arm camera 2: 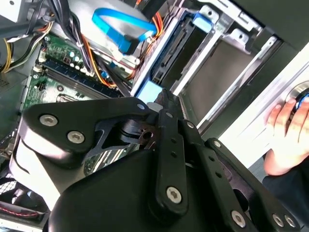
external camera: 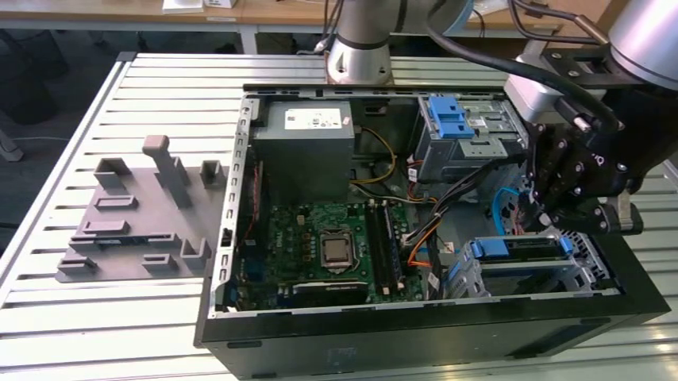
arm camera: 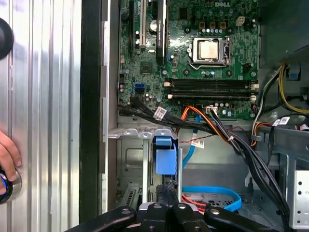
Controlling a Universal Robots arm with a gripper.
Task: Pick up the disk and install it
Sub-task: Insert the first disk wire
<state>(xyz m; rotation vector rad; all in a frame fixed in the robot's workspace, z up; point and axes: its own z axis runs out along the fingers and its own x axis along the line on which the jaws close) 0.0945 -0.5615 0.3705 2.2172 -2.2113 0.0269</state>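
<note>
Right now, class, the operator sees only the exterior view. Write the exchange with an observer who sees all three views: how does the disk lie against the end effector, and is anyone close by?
Operator: How do the two line up?
Observer: In the first wrist view the disk stands in the drive cage, in line with the end effector; whether they touch I cannot tell.
Operator: Is anyone nearby?
Observer: Yes. In both wrist views a hand rests on a round knob on the table beside the case.
</note>
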